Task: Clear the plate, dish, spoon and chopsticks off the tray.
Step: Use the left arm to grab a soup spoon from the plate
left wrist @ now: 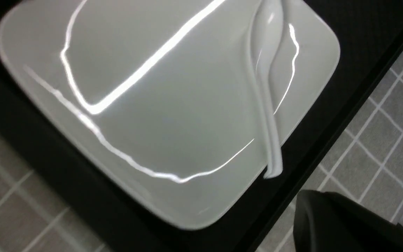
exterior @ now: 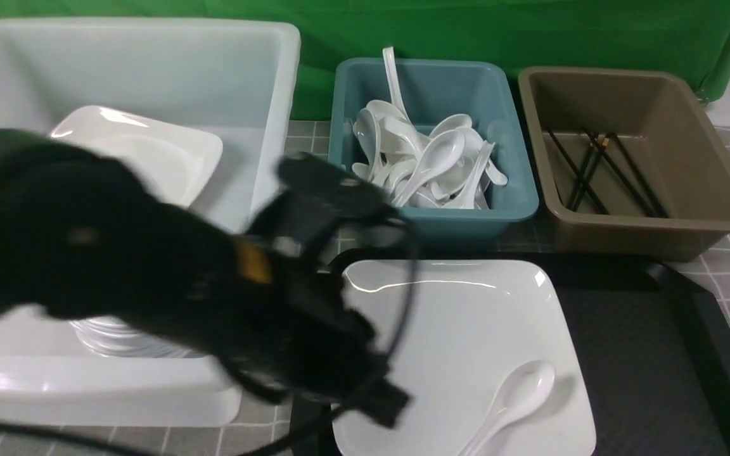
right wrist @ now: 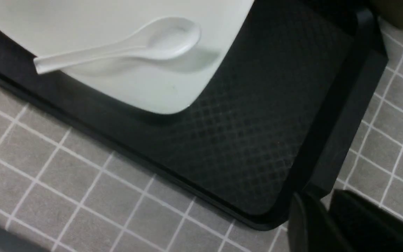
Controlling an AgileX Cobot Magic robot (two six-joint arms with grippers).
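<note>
Found the plate (exterior: 460, 342) lying flat on the left part of the tray (exterior: 644, 354), lower centre of the front view, with the spoon (exterior: 517, 392) resting bowl-up on its lower right corner, handle tip poking past the plate's near edge. Judged the plate stiff, glossy, breakable and fairly heavy for its width, likely to slide out of any pinch on the flat. Reckoned the raised rim at an edge or corner the one real hold, and only after taking off the spoon. Judged the spoon light, hard and slick, best pinched across the narrow overhanging handle. Saw no dish on the bare textured part of the tray at lower right. Saw chopsticks (exterior: 583, 174) only in the brown tub (exterior: 631, 244) at upper right, and a heap of white spoons in the teal tub (exterior: 435, 221) at upper centre. Made out the left gripper (exterior: 387, 402), blurred, at the plate's lower left edge, jaws pressed together on nothing. Caught only dark parts of the right gripper (right wrist: 327, 224) at the lower right of its wrist view, beside the tray's corner; could not tell the jaws' state.
</note>
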